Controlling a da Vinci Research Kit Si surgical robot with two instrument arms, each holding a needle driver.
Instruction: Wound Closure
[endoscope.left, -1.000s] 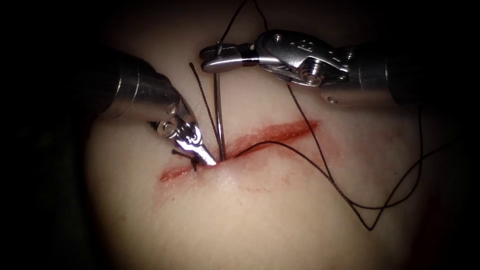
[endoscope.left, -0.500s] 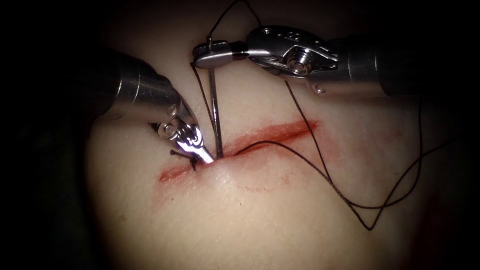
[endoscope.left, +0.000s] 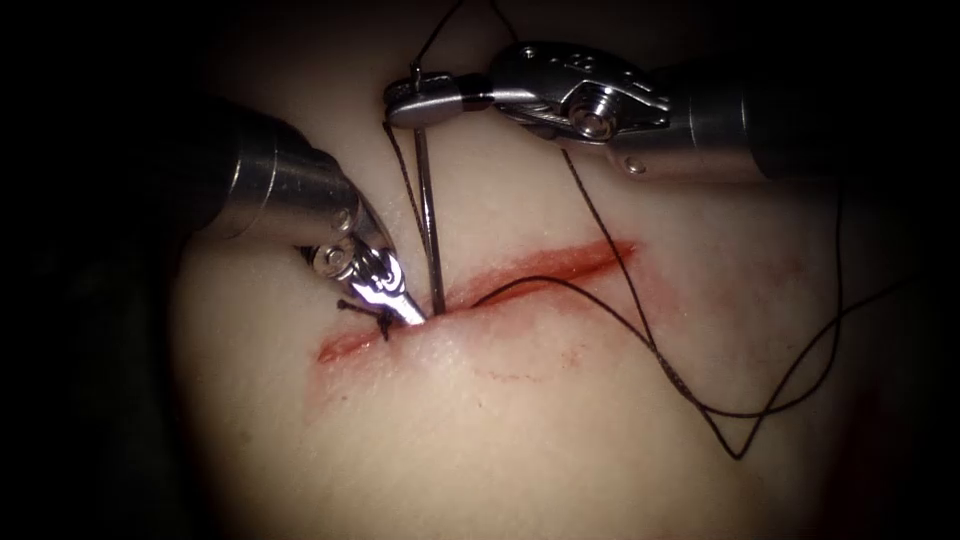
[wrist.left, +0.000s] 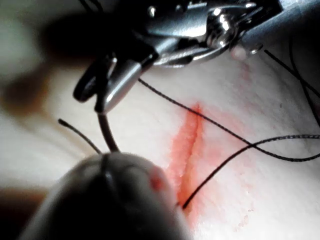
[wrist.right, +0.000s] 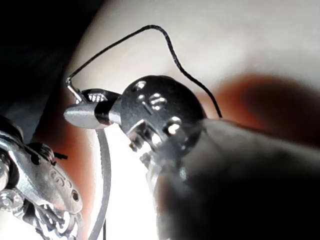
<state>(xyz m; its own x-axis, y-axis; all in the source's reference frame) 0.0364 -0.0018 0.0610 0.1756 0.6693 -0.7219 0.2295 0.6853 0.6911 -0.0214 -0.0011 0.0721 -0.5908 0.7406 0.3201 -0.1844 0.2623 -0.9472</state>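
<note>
In the endoscope view the cut (endoscope.left: 520, 275) runs slantwise across the tissue (endoscope.left: 520, 440). My right tool (endoscope.left: 420, 100) is shut on the curved needle (endoscope.left: 428, 210) near its tail, above the cut. The needle runs down and its point is buried in the cut's left part. My left tool (endoscope.left: 408, 316) touches the cut's edge just left of the needle, jaws shut and holding nothing. Black thread (endoscope.left: 640, 330) leaves the needle's tail, passes behind the right tool and loops over the tissue at the right. The wrist views show the needle (wrist.left: 107, 132) (wrist.right: 104, 180) held by the right tool (wrist.left: 100, 87) (wrist.right: 82, 112).
A tied stitch with short cut ends (endoscope.left: 372, 314) sits on the cut left of the left tool. One long cut end (endoscope.left: 400, 180) rises beside the needle. Red fluid (endoscope.left: 560, 265) stains the cut's edges, and a faint red arc (endoscope.left: 520, 375) marks the tissue below it.
The right tool has risen and shifted slightly left with the needle, turning at its wrist. The tissue below the needle's entry bulges more. The left tool has stayed put.
</note>
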